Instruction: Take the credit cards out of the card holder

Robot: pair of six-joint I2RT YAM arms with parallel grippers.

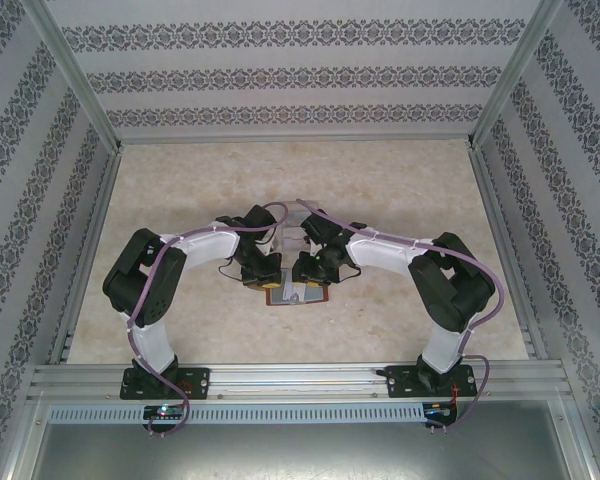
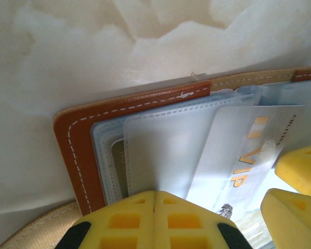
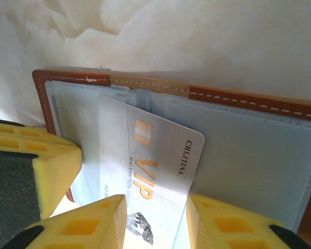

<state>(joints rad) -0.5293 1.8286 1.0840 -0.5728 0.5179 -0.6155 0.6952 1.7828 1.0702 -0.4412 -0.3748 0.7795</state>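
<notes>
The card holder (image 1: 298, 296) lies open and flat on the pale marbled table (image 1: 180, 190), in the middle from left to right and a little toward the near edge, with both arms bent in over it. Its reddish-brown leather border with white stitching frames pale, clear sleeves. The left gripper (image 2: 154, 215) is over the holder's left half. Its yellow fingers are pressed together with nothing between them, and their tips are at the clear sleeves, just beside the leather edge. An olive-brown second card (image 2: 119, 161) shows dimly through one of those sleeves. The right gripper (image 3: 156, 207) is just right of it, over the fold. Its fingers are partway open over a whitish credit card (image 3: 160, 166) with gold "VIP" lettering – one finger toward each long edge. That card lies tilted, its left long side tucked into the left sleeve by the fold and its printed face up. In both wrist views the two grippers are close together, side by side – whether they touch cannot be told.
</notes>
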